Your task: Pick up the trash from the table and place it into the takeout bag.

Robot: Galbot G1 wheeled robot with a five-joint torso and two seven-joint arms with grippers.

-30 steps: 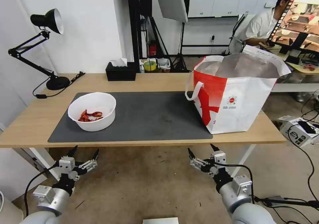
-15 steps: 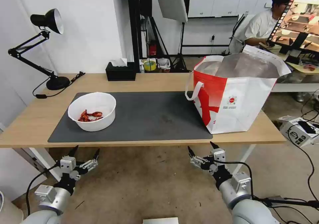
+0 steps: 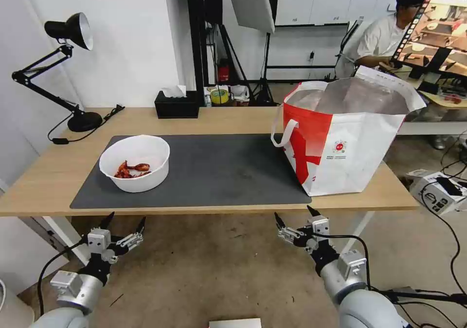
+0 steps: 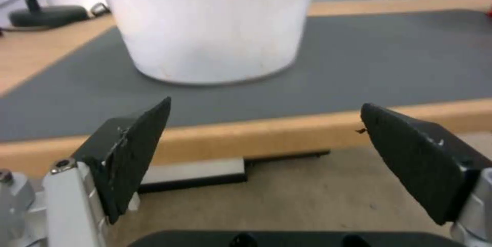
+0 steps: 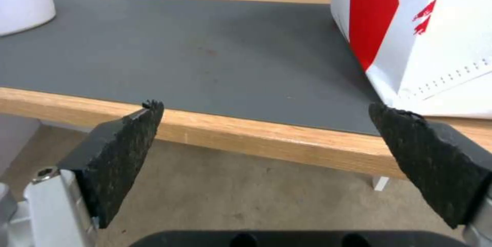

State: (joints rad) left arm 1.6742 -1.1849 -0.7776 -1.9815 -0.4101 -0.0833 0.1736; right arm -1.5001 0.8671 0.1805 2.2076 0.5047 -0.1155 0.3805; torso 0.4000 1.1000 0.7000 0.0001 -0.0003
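Both tools are hanging about level with the worktop, just short of its near edge. The left tool (image 3: 124,220) is standing with its dark pads spread wide and nothing between them, and the right tool (image 3: 293,216) is likewise gaping wide and empty.

Just beyond the left tool, past the wooden edge, a dark grey mat (image 3: 219,172) is lying flat on the worktop. Straight ahead of that tool, on the mat's near left part, a white bowl (image 3: 135,163) is sitting upright; in the left wrist view its white wall (image 4: 210,27) is rising directly ahead between the pads. Inside it a small heap of red shells (image 3: 131,169) is resting against the bottom; the remaining white interior is showing bare.

Ahead of the right tool and off to its right, the takeout bag (image 3: 343,143) is standing upright at the mat's right end, partly on the mat and partly on bare wood. Its mouth is gaping open, showing silver foil lining; what is lying inside cannot be made out. A white strap handle (image 3: 284,133) is drooping down the red panel facing the bowl.

Farthest from the tools, a black tissue box (image 3: 177,105) is sitting at the back edge, and a black desk lamp (image 3: 58,65) is standing at the far left corner.
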